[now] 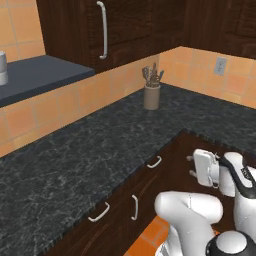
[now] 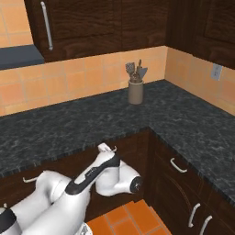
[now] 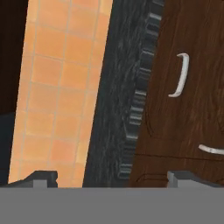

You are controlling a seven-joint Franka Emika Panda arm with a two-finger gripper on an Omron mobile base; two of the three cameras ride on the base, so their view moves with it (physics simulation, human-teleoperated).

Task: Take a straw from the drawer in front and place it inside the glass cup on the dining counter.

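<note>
Gripper (image 3: 112, 178) fingers stand wide apart, holding nothing, facing the dark-brown cabinet front. Behind spreads the black granite counter (image 1: 75, 155) with its orange tiled wall (image 2: 82, 78). Closed, the drawer (image 3: 175, 70) shows its curved silver handle (image 3: 180, 75). A utensil crock (image 1: 152, 96) stands in the corner.

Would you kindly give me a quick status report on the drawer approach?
Gripper open, empty, facing the cabinet front. Drawer shut, curved handle ahead, not touched. Nothing between gripper and handle.
</note>
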